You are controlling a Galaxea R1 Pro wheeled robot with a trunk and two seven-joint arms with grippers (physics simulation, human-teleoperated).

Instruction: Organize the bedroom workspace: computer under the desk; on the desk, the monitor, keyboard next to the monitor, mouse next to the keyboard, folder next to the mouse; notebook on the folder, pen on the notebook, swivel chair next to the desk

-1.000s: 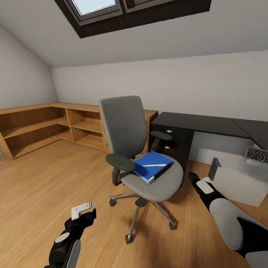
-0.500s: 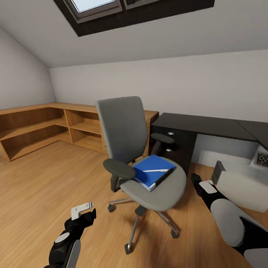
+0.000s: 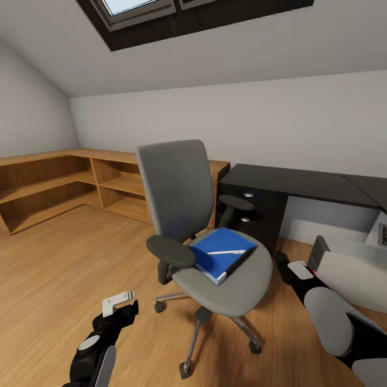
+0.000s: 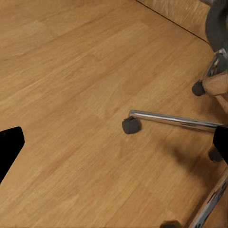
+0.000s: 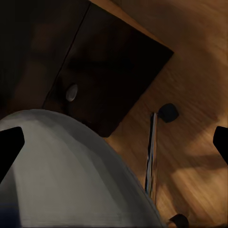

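Note:
The swivel chair (image 3: 180, 188) stands mid-room, its grey seat toward me. On the seat lies the blue folder (image 3: 215, 251) with the pale pen (image 3: 224, 251) across it; the dark notebook (image 3: 239, 258) shows as a strip along the folder's right edge. Behind the chair is the black desk (image 3: 301, 180). The light-grey computer (image 3: 352, 271) sits on the floor at right, and a sliver of the keyboard (image 3: 383, 234) shows above it. My left gripper (image 3: 121, 307) hangs open low at the left over the floor. The right gripper (image 3: 280, 262) is open beside the seat's right edge.
Low wooden shelving (image 3: 59, 183) lines the left and back walls. The desk's drawer unit (image 5: 109, 61) with silver knobs sits just behind the chair. The chair's metal legs and casters (image 4: 129, 125) spread over the plank floor close to both grippers. A skylight (image 3: 140, 8) is overhead.
The camera has moved closer: the chair looms larger, while the computer and keyboard slid toward the right edge. Both arms hold the same pose in the view.

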